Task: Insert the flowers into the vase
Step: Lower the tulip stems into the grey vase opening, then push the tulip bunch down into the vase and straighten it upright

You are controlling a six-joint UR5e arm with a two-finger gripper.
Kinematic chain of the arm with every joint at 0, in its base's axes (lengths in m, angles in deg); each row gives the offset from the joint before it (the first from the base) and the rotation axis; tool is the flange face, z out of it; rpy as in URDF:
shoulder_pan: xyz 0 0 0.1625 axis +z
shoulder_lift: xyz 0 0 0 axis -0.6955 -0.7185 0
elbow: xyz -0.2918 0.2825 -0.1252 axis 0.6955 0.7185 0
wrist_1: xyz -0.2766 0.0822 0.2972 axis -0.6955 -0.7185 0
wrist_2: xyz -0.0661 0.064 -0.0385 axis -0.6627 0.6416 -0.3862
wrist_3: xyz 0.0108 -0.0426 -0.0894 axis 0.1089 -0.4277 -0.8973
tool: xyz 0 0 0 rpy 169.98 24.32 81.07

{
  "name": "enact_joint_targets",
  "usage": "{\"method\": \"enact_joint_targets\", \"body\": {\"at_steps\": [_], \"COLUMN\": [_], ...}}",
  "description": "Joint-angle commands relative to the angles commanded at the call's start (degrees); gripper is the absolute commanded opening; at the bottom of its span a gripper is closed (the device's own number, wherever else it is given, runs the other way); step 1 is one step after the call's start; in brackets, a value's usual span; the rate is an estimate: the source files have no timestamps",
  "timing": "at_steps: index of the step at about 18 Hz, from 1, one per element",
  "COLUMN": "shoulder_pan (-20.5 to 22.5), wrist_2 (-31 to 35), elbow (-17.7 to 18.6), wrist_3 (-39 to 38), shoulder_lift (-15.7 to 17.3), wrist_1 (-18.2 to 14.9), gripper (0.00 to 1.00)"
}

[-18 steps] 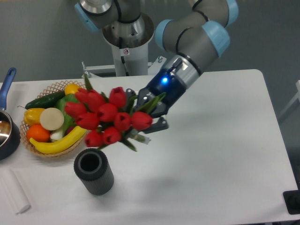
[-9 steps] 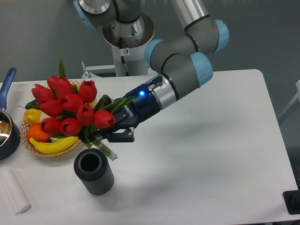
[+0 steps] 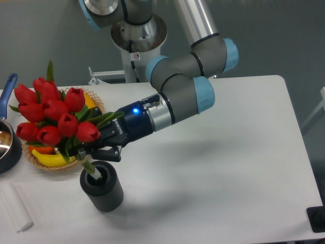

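Standing near the front-left of the white tabletop (image 3: 238,168), the dark ribbed vase (image 3: 102,186) is upright, and the pale stem ends of the flowers (image 3: 51,118) hover above its mouth, tilted; a white oblong object (image 3: 15,208) lies at the front-left corner, too blurred to name. Above the vase, the red tulip buds and green leaves lean up and to the left, spreading wider than the vase rim and overlapping the wicker basket (image 3: 48,165) behind them; a banana (image 3: 51,158) and an orange (image 3: 40,150) show under the blooms. The gripper (image 3: 101,147) is clamped on the stems just above the vase, its black fingers closed around the green bundle; white lettering runs along its black body, reading ROBOTIQ, and a blue light glows on the wrist beside it. At the left edge sits a dark pot with a blue handle (image 3: 7,89). Farther back, the grey UR5e arm (image 3: 177,91) with light blue joint caps bends down from its base (image 3: 137,46) at the rear edge of the tabletop; a small label on the base column cannot be read.
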Motion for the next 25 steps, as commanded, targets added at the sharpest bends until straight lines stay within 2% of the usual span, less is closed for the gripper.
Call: {"method": "enact_joint_targets", "body": {"at_steps": [11,14,17,22,25], "shoulder_pan": [0.26,0.26,0.35,0.61,0.62], "wrist_2": [0.26,0.88,0.97,0.97,0.97], "elbow": [4.65,5.10,6.59,7.91,8.26], "wrist_3": [0.09,0.88,1.05,7.28,8.17], "shoulder_lift": [-0.18,-2.37,-2.90,-5.44,-6.24], "wrist_1": [0.00,0.00,0.00,0.00,0.00], "gripper": [0.15,0.15,0.15,0.15,0.15]}}
